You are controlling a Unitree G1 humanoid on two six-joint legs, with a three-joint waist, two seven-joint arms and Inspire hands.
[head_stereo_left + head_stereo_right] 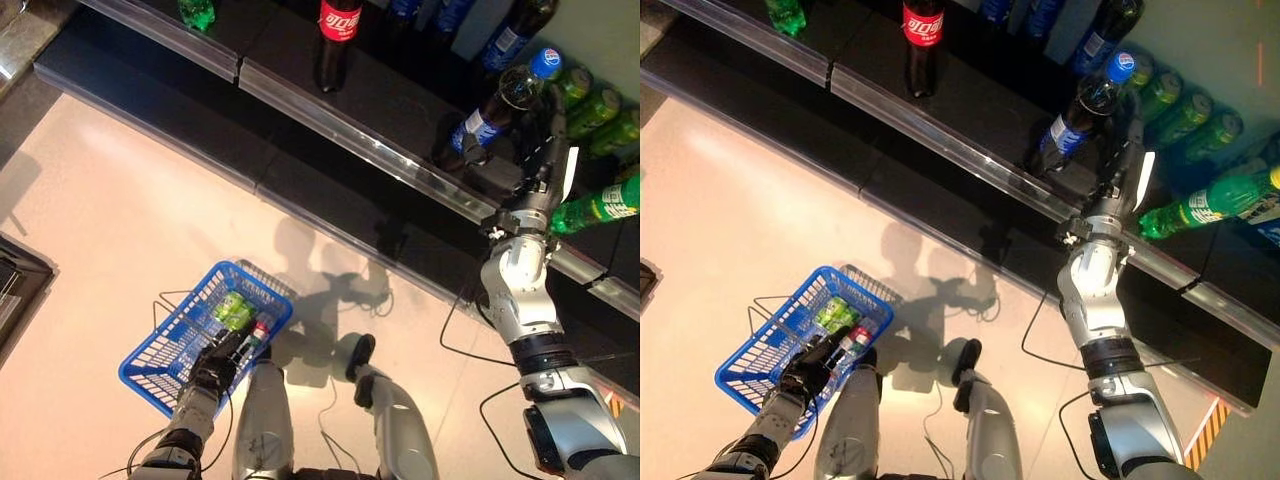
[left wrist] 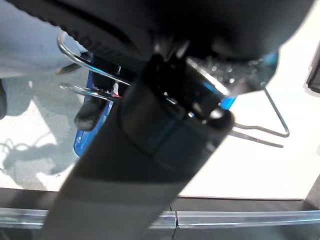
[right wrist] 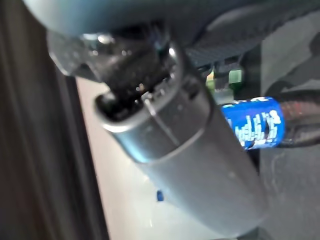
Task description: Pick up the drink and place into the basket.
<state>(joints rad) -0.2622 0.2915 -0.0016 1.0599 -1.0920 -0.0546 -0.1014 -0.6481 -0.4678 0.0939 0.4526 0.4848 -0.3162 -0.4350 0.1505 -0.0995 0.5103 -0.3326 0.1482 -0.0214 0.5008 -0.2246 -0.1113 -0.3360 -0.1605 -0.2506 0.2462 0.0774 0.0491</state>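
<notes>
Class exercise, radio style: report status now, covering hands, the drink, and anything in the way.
Left hand shut on the blue basket handle. Right hand up at the shelf by the blue-capped cola bottle, grip unclear. Green bottles crowd alongside.

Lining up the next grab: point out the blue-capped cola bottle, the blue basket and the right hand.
blue-capped cola bottle (image 1: pixel 497 108): left eye view, on its dark body.
blue basket (image 1: pixel 150 360): left eye view, on its wire side wall.
right hand (image 1: pixel 545 150): left eye view, on the dark hand's back.
</notes>
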